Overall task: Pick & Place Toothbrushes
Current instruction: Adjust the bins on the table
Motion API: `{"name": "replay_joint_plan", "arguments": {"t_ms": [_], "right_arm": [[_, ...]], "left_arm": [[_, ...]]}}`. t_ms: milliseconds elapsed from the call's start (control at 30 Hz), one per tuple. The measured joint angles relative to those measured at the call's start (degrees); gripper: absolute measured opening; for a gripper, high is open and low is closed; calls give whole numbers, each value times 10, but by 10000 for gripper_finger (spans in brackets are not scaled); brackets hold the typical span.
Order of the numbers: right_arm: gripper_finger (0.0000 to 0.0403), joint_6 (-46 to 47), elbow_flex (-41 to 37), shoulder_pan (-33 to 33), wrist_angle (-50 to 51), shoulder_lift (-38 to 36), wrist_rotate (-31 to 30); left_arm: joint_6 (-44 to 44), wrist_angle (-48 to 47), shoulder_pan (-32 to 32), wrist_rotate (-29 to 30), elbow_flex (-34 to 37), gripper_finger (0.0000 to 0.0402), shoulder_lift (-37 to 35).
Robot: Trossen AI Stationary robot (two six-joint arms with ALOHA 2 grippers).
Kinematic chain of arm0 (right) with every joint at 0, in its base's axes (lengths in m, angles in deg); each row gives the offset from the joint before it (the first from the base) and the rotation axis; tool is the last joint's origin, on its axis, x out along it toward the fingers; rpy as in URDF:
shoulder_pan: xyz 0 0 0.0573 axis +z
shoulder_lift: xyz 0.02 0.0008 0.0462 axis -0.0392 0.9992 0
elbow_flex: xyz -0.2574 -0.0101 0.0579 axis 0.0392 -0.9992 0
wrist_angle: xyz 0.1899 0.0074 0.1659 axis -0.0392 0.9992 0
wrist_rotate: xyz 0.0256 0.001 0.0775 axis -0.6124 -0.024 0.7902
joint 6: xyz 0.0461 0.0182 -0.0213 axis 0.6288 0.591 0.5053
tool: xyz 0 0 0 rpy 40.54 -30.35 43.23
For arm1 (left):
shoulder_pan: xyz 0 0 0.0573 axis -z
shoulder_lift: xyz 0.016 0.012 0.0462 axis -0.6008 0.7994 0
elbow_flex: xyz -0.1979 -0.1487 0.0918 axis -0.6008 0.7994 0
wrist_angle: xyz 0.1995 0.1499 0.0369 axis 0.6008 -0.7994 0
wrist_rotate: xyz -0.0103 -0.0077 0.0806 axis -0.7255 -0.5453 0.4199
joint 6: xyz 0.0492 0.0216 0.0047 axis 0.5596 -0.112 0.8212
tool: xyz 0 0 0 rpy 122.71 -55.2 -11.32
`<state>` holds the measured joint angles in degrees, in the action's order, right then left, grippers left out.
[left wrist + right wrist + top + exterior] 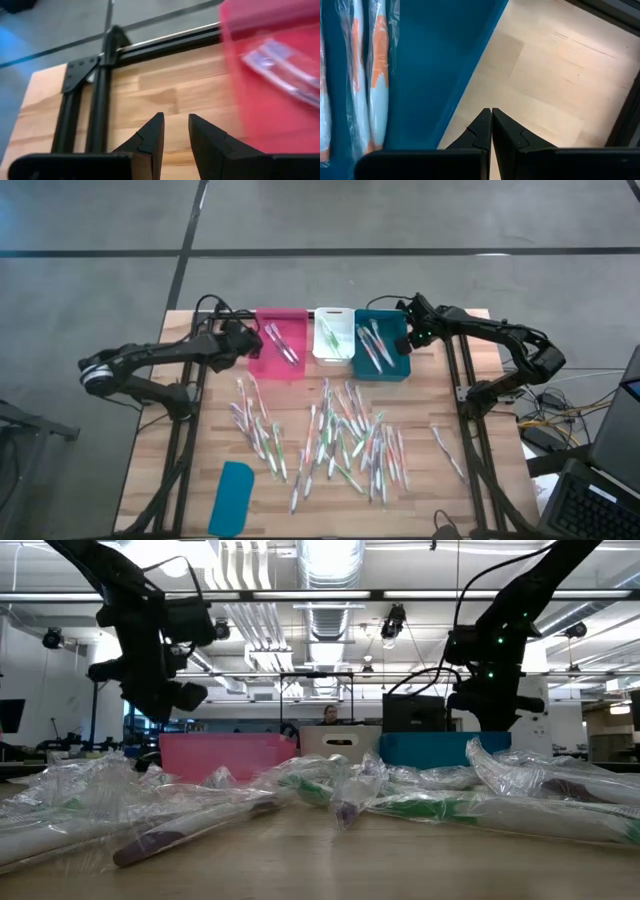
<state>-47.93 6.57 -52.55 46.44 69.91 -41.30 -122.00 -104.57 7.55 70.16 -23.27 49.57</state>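
Many wrapped toothbrushes point(340, 440) lie loose on the middle of the wooden table. Others lie in the pink bin point(281, 343), the white bin point(333, 334) and the teal bin point(382, 345) along the far edge. My left gripper point(175, 126) hovers open and empty over bare wood just left of the pink bin point(280, 100), where purple-accented toothbrushes point(285, 70) lie. My right gripper point(491, 114) is shut on nothing and points down above the table just right of the teal bin point(435, 60), which holds orange-accented toothbrushes point(372, 75).
A flat teal lid point(232, 497) lies near the table's front left corner. One toothbrush lies apart toward the right edge. Black frame posts point(97, 105) stand at the table's left and right sides. Bare wood shows between the bins and the pile.
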Motion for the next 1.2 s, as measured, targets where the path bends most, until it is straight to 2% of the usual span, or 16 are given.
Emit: {"name": "replay_joint_plan", "arguments": {"t_ms": [167,367,567,867,1033,1200], "right_arm": [[8,0,1,0,-1,0,0],[8,0,4,0,-5,0,0],[8,0,3,0,-32,0,23],[8,0,0,0,-52,0,45],[8,-2,-1,0,-62,0,51],[8,-18,0,-4,-65,0,51]], "left_arm": [[16,48,-32,-27,23,94,0],[82,178,-47,-84,50,94,13],[98,209,-61,-113,53,94,34],[146,313,-70,-177,54,94,95],[153,316,-72,-181,43,94,112],[154,271,-73,-167,37,94,96]]}}
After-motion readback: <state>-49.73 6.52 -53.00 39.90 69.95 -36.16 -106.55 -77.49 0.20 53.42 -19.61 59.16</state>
